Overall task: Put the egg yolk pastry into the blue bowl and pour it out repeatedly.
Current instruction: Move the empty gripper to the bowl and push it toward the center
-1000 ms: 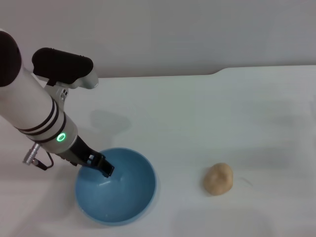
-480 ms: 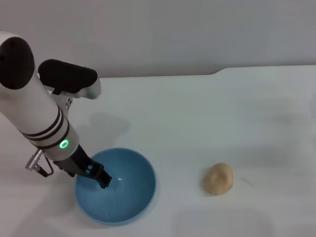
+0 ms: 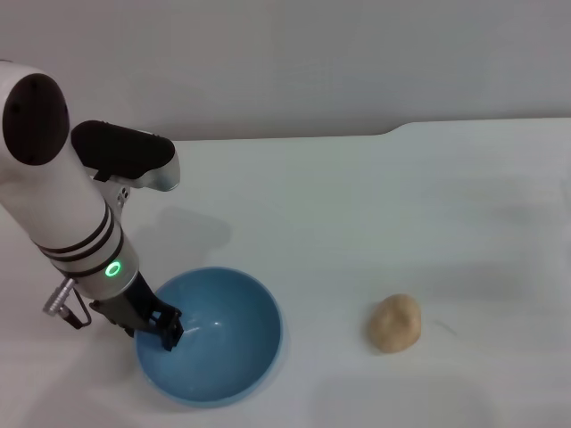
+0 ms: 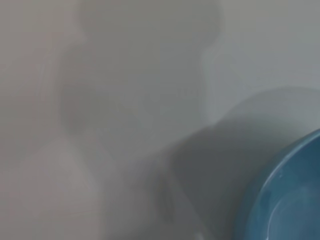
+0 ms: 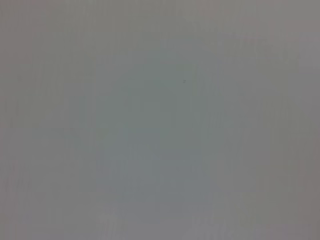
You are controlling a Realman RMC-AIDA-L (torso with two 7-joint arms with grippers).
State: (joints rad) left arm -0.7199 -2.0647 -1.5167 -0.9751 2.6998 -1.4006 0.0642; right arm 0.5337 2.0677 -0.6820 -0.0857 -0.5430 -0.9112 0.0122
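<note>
Left end effector point(image 3: 169, 329) sits at the left rim of the bowl point(image 3: 227, 357), dark fingertips dipping just inside the near-left edge; not yet clamped on the rim, looks open around it, one finger in and one out, but the fingers are mostly hidden by the wrist so can't tell how far apart they stand. Left arm comes down from upper left, white with black bands and a green ring light, black pad near the elbow. Bowl stands upright on the surface point(image 3: 357, 205), mouth up, not tilted as far as shows; inside is bare blue with a small glossy highlight, nothing in it. Left wrist view shows only a curved slice of the bowl point(image 4: 295, 200) and its rim, plus soft shadow on the pale surface point(image 4: 100, 75); own fingers not seen there. Pastry point(image 3: 394, 323) lies on the surface to the right of the bowl, well apart from it, touching nothing else. It is a roundish lump, slightly taller than wide in the head view, long axis running roughly near-to-far with a small lean to the right at the far end; top looks matte and a bit dimpled. Right end effector not in head view; right wrist view is plain grey surface point(image 5: 160, 120), nothing else to read.
</note>
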